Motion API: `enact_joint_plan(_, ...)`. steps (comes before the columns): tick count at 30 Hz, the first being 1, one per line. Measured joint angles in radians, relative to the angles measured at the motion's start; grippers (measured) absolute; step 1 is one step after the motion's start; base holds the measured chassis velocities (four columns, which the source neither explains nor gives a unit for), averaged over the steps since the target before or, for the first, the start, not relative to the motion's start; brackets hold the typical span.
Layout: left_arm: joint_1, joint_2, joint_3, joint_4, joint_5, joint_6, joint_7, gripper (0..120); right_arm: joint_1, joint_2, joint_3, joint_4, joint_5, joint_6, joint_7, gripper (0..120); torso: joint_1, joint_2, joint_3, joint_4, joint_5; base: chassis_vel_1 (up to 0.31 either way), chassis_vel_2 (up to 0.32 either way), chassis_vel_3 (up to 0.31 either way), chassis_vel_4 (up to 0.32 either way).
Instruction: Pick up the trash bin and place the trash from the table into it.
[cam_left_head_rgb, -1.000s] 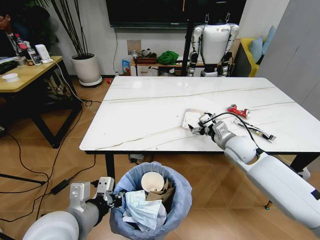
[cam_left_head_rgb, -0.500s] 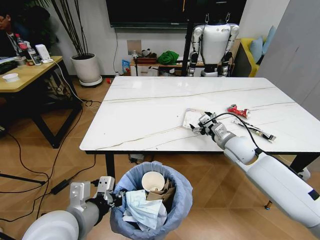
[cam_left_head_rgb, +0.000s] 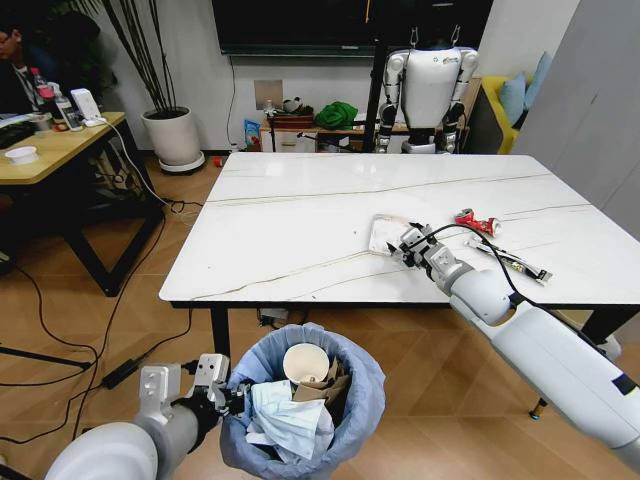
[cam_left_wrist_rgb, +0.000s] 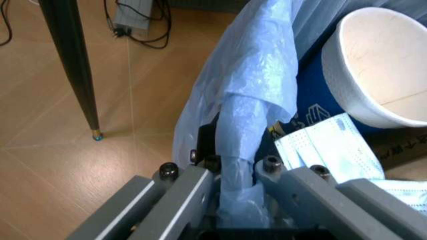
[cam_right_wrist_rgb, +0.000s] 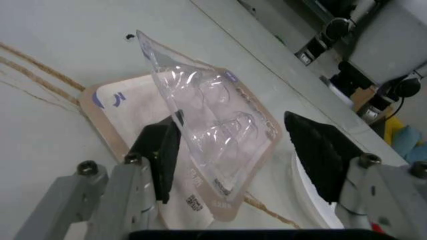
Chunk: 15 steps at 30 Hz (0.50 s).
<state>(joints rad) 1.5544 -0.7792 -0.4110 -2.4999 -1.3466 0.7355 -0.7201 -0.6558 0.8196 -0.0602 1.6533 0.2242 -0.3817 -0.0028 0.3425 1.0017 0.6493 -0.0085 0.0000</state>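
The large rectangular white marble-look table (cam_left_head_rgb: 300, 215) with thin grey veins and a black edge stands on slim black legs on the wooden floor (cam_left_head_rgb: 130, 320); on its right part lie a flat blister card with a raised clear plastic bubble (cam_left_head_rgb: 385, 236), a crushed red can (cam_left_head_rgb: 474, 221) and, beside it, a long black-white packet (cam_left_head_rgb: 515, 262); the rest of the top is bare.

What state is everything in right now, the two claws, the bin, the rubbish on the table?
Left gripper: shut on the trash bin's bag-lined rim.
Right gripper: open, fingers either side of the blister pack.
Trash bin: held beside the table, part full with cup and mask.
Blister pack: lying on the table, clear cover lifted.
Red can: lying on the table.
Long packet: lying on the table.
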Motion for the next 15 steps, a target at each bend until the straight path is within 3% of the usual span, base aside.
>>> enact_joint_plan(15,0.004,0.003,-0.002,0.0,0.001,0.0,0.001,0,-0.004,0.0,-0.001,-0.011,0.005,0.009,0.001,0,0.0,0.0,0.0,0.0,0.0,0.0,0.0,0.0,0.0)
